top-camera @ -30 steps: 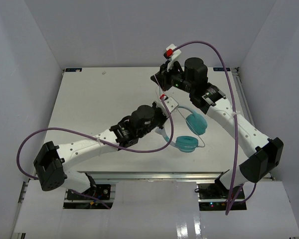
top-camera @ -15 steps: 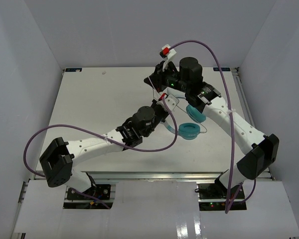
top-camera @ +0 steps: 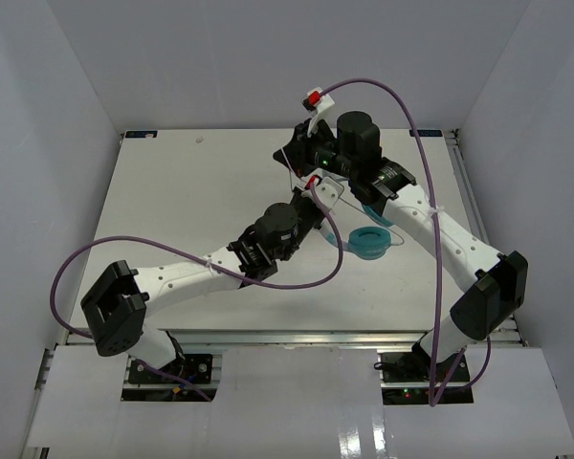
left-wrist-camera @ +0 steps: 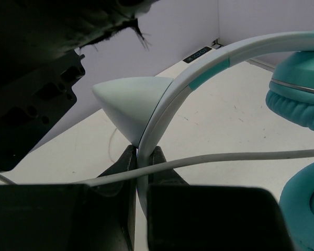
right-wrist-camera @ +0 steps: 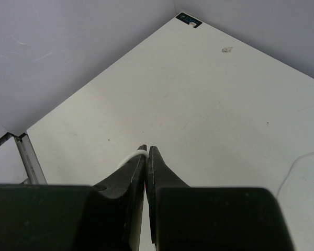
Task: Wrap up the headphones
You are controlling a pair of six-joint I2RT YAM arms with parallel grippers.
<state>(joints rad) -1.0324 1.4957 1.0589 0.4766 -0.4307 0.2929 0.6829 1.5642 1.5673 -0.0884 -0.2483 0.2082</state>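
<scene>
Item: headphones (top-camera: pixel 368 242), centre-right of table (top-camera: pixel 172 191), between both wrists.
Left gripper (left-wrist-camera: pixel 141 157): clamped on headband (left-wrist-camera: pixel 170 99).
Right gripper (right-wrist-camera: pixel 147 151): pinched shut on cord (left-wrist-camera: pixel 230 156).
Progress: cord crosses headband once (further turns not visible), so wrapping is probably at an early stage.
Room: bare table leftward and beyond; walls bound its edges.

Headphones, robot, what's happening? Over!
Left gripper: jaws shut on pale white headband of teal over-ear headphones. Right gripper: jaws pinch thin white cord. Purple cable loops nearby.
</scene>
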